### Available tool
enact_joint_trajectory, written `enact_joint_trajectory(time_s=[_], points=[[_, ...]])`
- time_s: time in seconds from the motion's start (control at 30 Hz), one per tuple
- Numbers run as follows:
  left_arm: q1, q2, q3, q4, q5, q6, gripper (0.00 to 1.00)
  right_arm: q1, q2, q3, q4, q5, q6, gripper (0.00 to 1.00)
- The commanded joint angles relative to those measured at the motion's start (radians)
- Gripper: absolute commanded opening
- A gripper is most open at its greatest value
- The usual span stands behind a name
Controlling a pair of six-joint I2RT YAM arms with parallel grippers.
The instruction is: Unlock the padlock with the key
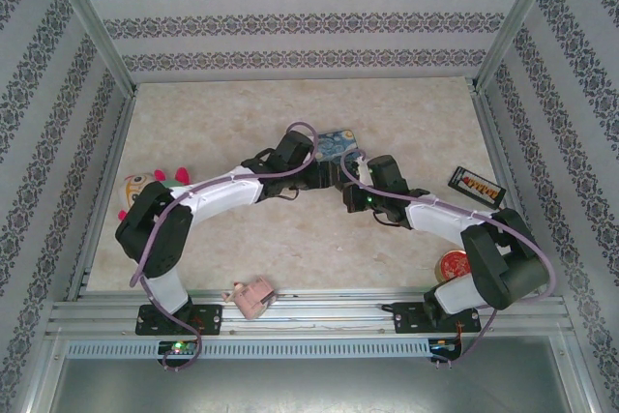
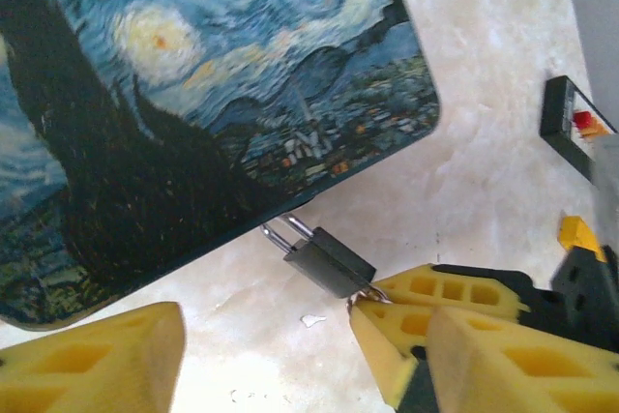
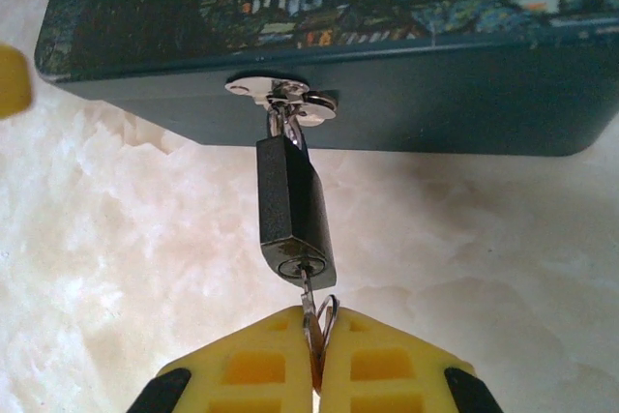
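Beside tin (image 3: 406,103): right claw (image 3: 314,374) clamped on key (image 3: 308,302), key in padlock (image 3: 293,205); left claw (image 2: 302,338) spread, empty.

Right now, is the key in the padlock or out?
In: the key sits in the keyhole of the padlock, its head pinched by the right hand.

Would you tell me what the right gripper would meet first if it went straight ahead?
The right gripper would likely meet the keyhole end of the small dark padlock, just past the silvery key it pinches.
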Motion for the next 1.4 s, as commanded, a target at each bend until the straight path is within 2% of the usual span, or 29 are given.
enact_joint_trajectory(time_s=[0.0,0.3,0.67,0.73,0.83,0.9,1.03,1.13,1.3,1.37], points=[[-0.010,0.022,-0.027,0.002,-0.043,-0.119,0.60,0.015,-0.012,0.031,0.044,0.013,-0.087,0.07],[-0.009,0.091,-0.006,0.067,-0.060,-0.288,0.58,0.044,-0.040,0.027,0.044,0.060,-0.135,0.08],[-0.011,0.158,0.025,0.133,-0.009,-0.362,0.52,0.120,-0.034,0.038,0.029,0.160,-0.165,0.08],[-0.011,0.144,0.002,0.174,-0.007,-0.374,0.53,0.125,-0.029,0.041,0.028,0.169,-0.164,0.08],[-0.011,0.109,-0.032,0.212,-0.024,-0.385,0.67,0.126,-0.020,0.046,0.028,0.187,-0.158,0.08],[-0.011,0.085,-0.043,0.212,-0.038,-0.380,0.67,0.127,-0.016,0.046,0.032,0.192,-0.155,0.08],[-0.009,0.071,-0.042,0.218,-0.037,-0.398,0.60,0.133,-0.009,0.047,0.034,0.201,-0.155,0.07],[-0.009,0.054,-0.076,0.287,-0.035,-0.428,0.58,0.136,-0.006,0.047,0.032,0.218,-0.152,0.07],[-0.009,-0.002,-0.101,0.284,-0.072,-0.422,0.70,0.137,-0.010,0.037,0.034,0.232,-0.143,0.06],[-0.006,-0.006,-0.095,0.272,-0.083,-0.417,0.70,0.137,-0.013,0.032,0.038,0.233,-0.144,0.06]])
